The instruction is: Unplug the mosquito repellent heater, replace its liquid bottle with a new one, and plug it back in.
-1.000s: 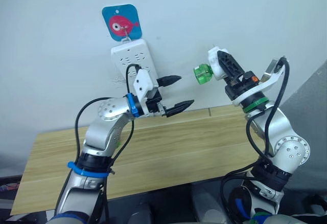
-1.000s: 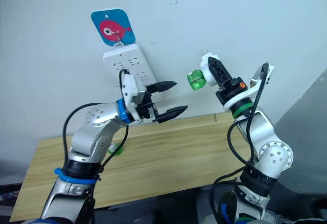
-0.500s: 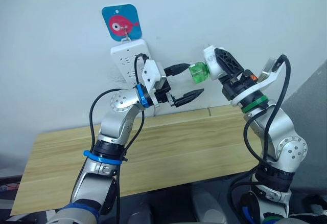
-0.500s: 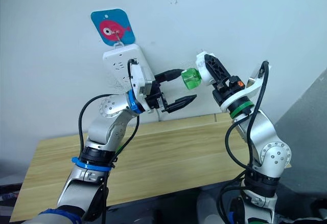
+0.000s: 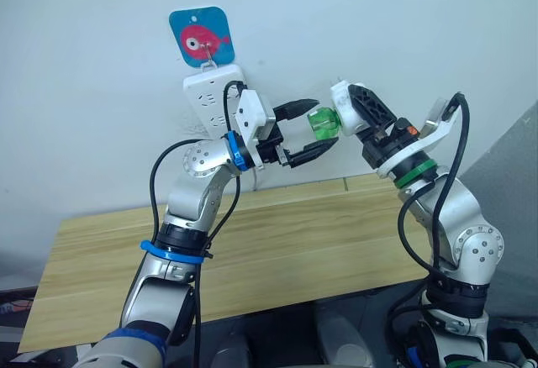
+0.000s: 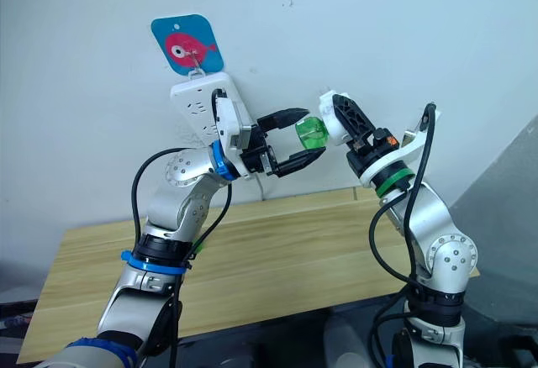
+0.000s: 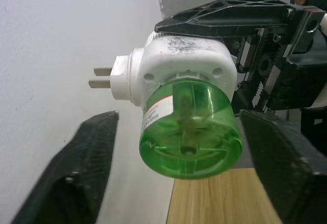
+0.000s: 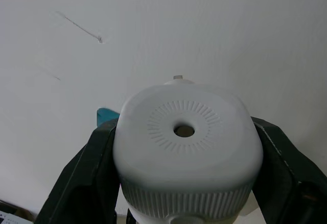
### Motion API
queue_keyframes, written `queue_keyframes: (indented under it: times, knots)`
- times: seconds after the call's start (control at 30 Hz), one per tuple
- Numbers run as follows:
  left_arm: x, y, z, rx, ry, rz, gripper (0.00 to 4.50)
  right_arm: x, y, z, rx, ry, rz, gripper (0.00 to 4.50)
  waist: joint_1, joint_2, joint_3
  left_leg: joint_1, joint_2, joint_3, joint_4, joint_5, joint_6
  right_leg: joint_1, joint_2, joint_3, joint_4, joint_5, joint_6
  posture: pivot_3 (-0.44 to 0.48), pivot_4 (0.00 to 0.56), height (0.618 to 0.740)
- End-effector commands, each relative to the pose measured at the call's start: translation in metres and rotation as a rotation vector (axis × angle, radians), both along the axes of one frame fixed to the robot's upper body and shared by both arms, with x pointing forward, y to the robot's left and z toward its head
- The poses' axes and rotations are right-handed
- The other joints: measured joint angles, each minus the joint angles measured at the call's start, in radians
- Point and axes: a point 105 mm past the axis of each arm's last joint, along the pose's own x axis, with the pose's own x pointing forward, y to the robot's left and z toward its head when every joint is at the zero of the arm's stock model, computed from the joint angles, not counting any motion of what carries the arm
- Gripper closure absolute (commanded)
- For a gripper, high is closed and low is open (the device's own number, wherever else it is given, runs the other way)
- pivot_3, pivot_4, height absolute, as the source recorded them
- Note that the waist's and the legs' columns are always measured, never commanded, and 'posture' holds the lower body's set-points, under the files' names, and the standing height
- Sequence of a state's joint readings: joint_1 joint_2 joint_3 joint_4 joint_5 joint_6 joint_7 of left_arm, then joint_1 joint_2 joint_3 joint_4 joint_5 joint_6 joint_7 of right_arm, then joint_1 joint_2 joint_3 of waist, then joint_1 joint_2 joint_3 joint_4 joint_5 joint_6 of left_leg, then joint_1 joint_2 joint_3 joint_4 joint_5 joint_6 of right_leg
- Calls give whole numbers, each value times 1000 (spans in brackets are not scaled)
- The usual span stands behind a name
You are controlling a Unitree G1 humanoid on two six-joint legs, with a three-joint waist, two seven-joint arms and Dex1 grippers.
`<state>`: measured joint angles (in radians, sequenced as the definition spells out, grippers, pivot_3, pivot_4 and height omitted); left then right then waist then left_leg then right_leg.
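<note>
Closing in, our left gripper point(image 5: 307, 127) has brought its spread fingers around the green liquid bottle point(image 5: 320, 123), one either side, not yet touching. A second ago it hung well short. Our right gripper point(image 5: 363, 114) stays clamped on the mosquito repellent heater point(image 7: 179, 65), unplugged, held up beside the power strip point(image 5: 212, 95) above the table's point(image 5: 101, 259) far edge. Unscrewing looks next.

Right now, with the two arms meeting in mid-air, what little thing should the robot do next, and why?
Probably close the left gripper on the green translucent liquid bottle. Its open black fingers already flank the bottle, while the right gripper holds the small white rounded mosquito repellent heater unplugged.
</note>
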<state>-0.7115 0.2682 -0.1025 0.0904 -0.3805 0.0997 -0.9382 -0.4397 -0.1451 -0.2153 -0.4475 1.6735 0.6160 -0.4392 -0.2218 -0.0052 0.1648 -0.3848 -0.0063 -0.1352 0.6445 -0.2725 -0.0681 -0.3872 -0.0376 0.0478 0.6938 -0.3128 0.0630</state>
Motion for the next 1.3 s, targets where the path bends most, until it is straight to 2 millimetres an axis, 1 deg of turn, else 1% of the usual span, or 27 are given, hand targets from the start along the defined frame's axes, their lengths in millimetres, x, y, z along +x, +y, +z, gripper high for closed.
queue_keyframes:
  times: [0.03, 0.07, 0.3, 0.37, 0.43, 0.47, 0.53, 0.6, 0.67, 0.77, 0.8, 0.83, 0.87, 0.93, 1.03, 1.1, 1.3]
  knots:
    - [1, 4, 15, -29, -46, 11, 2069, -10, 2, 8, 18, -41, 22, 1533, 0, 0, 0, 0, 0, 0, 0, 0, 0, 0, 0, 0, 0, 0, 0, -264, 155, 734]
    - [1, 4, 16, -29, -46, 11, 2250, -10, 2, 8, 16, -39, 21, 1533, 0, 0, 0, 0, 0, 0, 0, 0, 0, 0, 0, 0, 0, 0, 0, -263, 155, 734]
    - [0, 6, 12, -11, -51, 14, 2247, -12, 2, 4, 28, -24, 28, 1533, 0, 0, 0, 0, 0, 0, 0, 0, 0, 0, 0, 0, 0, 0, 0, -261, 156, 734]
    - [-1, 8, 10, 2, -56, 16, 2247, -14, -1, 5, 41, -29, 22, 807, 1, 0, 0, 0, 0, 0, 0, 0, 0, 0, 0, 0, 0, 0, 0, -256, 154, 734]
    - [-2, 15, 5, 37, -62, 20, 2247, -17, -14, 6, 41, -32, -2, 149, 1, 0, 0, 0, 0, 0, 0, 0, 0, 0, 0, 0, 0, 0, 0, -250, 153, 734]
    - [-2, 17, 3, 45, -61, 22, 2247, -18, -19, 6, 38, -30, -9, 0, 2, 0, 0, 0, 0, 0, 0, 0, 0, 0, 0, 0, 0, 0, 0, -249, 153, 734]
    - [-4, 21, -2, 75, -47, 10, 2247, -20, -31, 3, 16, -18, -25, 0, 3, 0, 0, 0, 0, 0, 0, 0, 0, 0, 0, 0, -1, 0, 0, -241, 153, 734]
    - [-10, 27, -13, 120, -21, -15, 2247, -21, -43, -3, -110, -23, -43, 0, 6, 0, 0, 0, 0, 0, 0, 0, 0, 1, 0, 0, -2, 0, 0, -237, 154, 734]
    - [-15, 32, -21, 160, -4, -35, 2247, -21, -49, -7, -201, -23, -34, 0, 12, 1, 1, 0, 0, 0, 0, 0, 0, 1, 0, 0, -3, 0, 0, -233, 154, 734]
    - [-22, 43, -36, 211, 36, -49, 2247, -23, -53, -14, -356, -37, 42, 0, 17, 2, 2, 0, 0, 1, 0, 0, 0, 1, 1, 1, -3, 0, 0, -219, 161, 734]
    - [-23, 45, -38, 217, 42, -48, 2247, -23, -54, -16, -398, -45, 53, 0, 21, 2, 2, 0, 1, 1, -1, 0, 0, 1, 1, 0, -3, 0, 0, -216, 163, 734]
    - [-26, 50, -43, 240, 45, -51, 2247, -27, -48, -24, -504, -50, 137, 0, 25, 3, 3, 0, 1, 1, 0, 0, 0, 1, 2, 1, -3, 0, 0, -212, 166, 734]
    - [-30, 54, -48, 264, 43, -59, 2247, -31, -44, -32, -561, -41, 219, 0, 28, 4, 5, 0, 1, 1, 0, 0, 0, 1, 2, 1, -3, 0, 0, -205, 169, 734]
    - [-37, 58, -52, 298, 34, -80, 2247, -41, -41, -44, -560, 9, 388, 0, 33, 4, 6, 0, 1, 1, -1, 0, 1, 2, 2, 1, -4, 0, 0, -193, 173, 734]
    - [-50, 60, -55, 337, -7, -134, 2247, -52, -36, -46, -465, 60, 588, 0, 49, 3, 9, 0, 1, 0, 0, -1, 1, 2, 2, 0, -5, 0, 0, -186, 176, 734]
    - [-55, 61, -55, 337, -15, -151, 2247, -54, -33, -47, -444, 73, 659, 0, 59, 4, 11, 0, 1, 2, 0, -1, 1, 2, 1, 2, -5, 0, 0, -179, 179, 734]
    - [-69, 59, -55, 330, -16, -201, 2247, -57, -22, -54, -432, 92, 776, 0, 84, 3, 14, 0, 1, 0, 0, -1, 1, 3, 1, 0, -5, 0, 0, -160, 181, 734]
